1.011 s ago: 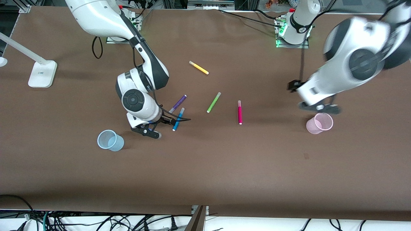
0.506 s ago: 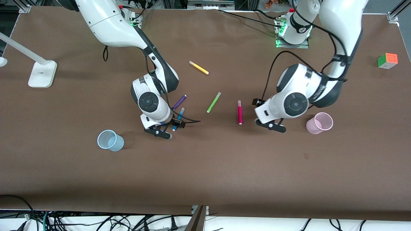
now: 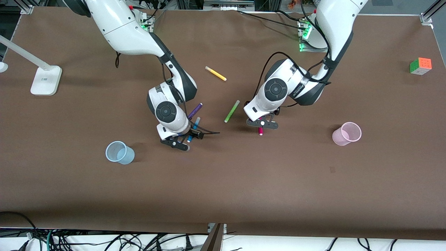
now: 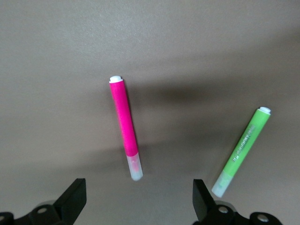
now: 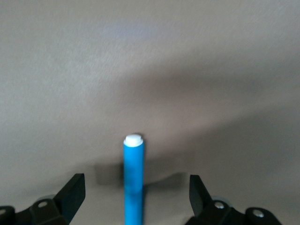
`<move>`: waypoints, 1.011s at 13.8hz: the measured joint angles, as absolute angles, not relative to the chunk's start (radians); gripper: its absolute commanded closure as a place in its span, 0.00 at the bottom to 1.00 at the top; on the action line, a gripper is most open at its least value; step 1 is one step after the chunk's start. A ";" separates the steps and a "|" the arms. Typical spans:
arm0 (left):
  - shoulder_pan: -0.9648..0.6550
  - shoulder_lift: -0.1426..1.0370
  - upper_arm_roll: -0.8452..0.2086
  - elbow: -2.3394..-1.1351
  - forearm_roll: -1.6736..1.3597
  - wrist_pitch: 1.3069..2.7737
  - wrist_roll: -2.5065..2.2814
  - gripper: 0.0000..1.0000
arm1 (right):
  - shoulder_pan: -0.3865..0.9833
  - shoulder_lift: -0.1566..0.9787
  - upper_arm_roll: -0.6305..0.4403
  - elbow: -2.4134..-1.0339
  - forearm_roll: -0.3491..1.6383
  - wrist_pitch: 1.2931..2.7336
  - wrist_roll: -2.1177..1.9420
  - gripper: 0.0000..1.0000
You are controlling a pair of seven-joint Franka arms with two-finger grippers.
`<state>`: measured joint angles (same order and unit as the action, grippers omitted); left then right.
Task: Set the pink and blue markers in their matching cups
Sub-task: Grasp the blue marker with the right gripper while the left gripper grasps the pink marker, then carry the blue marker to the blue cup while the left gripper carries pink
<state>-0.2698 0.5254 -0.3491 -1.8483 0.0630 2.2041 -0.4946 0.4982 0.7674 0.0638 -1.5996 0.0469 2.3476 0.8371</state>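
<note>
Front view: right gripper [image 3: 180, 141] sat low over blue marker [image 3: 194, 127], jaws spread wide, marker's near end running under it. Purple marker [image 3: 195, 111] lay just beside the blue one, at its 12 o'clock. Blue cup [image 3: 119, 152] stood upright at abt 8 o'clock from that gripper, near but apart. Left gripper [image 3: 262, 123] hung over pink marker [image 3: 260, 130], jaws wide; only the marker's near tip showed past the fingers. Green marker [image 3: 231, 111] lay at abt 10 o'clock from left gripper, close by. Yellow marker [image 3: 215, 73] lay farther from the camera, at 12 o'clock from the green one. Pink cup [image 3: 345, 134] stood upright well apart from pink marker, at its 3 o'clock, toward left arm's end of table [image 3: 244, 181]. Rubik's cube [image 3: 420, 66] sat near that end's edge; white lamp base [image 3: 46, 80] at right arm's end.

Left wrist view: pink marker [image 4: 125, 127] lay flat on the table btwn the wide-set fingertips [image 4: 72, 197], touching neither; green marker [image 4: 242, 151] lay beside it, near one finger.

Right wrist view: blue marker [image 5: 133, 178] lay centred btwn the spread fingertips [image 5: 72, 192], no contact w/ either.
</note>
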 measured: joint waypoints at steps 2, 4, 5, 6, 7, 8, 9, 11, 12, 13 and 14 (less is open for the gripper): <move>-0.265 0.526 -0.342 -1.889 0.066 2.280 -0.495 0.00 | 0.514 0.769 0.064 -1.600 0.047 2.348 0.859 0.01; -0.264 0.533 -0.340 -1.932 0.108 2.344 -0.494 0.00 | 0.521 0.772 0.064 -1.600 0.047 2.348 0.872 0.14; -0.264 0.538 -0.340 -1.946 0.131 2.360 -0.495 0.00 | 0.523 0.774 0.064 -1.600 0.047 2.348 0.879 0.28; -0.264 0.545 -0.340 -1.953 0.144 2.367 -0.495 0.00 | 0.524 0.777 0.064 -1.600 0.047 2.348 0.882 0.45; -0.264 0.551 -0.340 -1.957 0.151 2.373 -0.495 0.00 | 0.526 0.779 0.064 -1.600 0.047 2.348 0.882 0.59; -0.264 0.554 -0.340 -1.958 0.154 2.374 -0.495 0.00 | 0.526 0.780 0.063 -1.600 0.047 2.348 0.882 0.72; -0.264 0.556 -0.340 -1.959 0.154 2.374 -0.495 0.00 | 0.526 0.777 0.063 -1.599 0.047 2.348 0.882 0.87; -0.265 0.561 -0.340 -1.966 0.154 2.374 -0.495 0.37 | 0.526 0.772 0.062 -1.597 0.046 2.348 0.881 1.00; -0.265 0.563 -0.340 -1.967 0.155 2.374 -0.495 0.59 | 0.526 0.770 0.060 -1.597 0.046 2.346 0.881 1.00; -0.265 0.564 -0.340 -1.967 0.155 2.374 -0.495 0.64 | 0.526 0.768 0.057 -1.597 0.046 2.345 0.878 1.00; -0.265 0.565 -0.340 -1.967 0.155 2.374 -0.495 0.67 | 0.525 0.768 0.054 -1.597 0.046 2.346 0.874 1.00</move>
<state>-0.2647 0.5648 -0.3403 -1.9672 0.1545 2.3740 -0.4948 0.5246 0.7680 0.0541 -1.5968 0.0458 2.3457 0.8745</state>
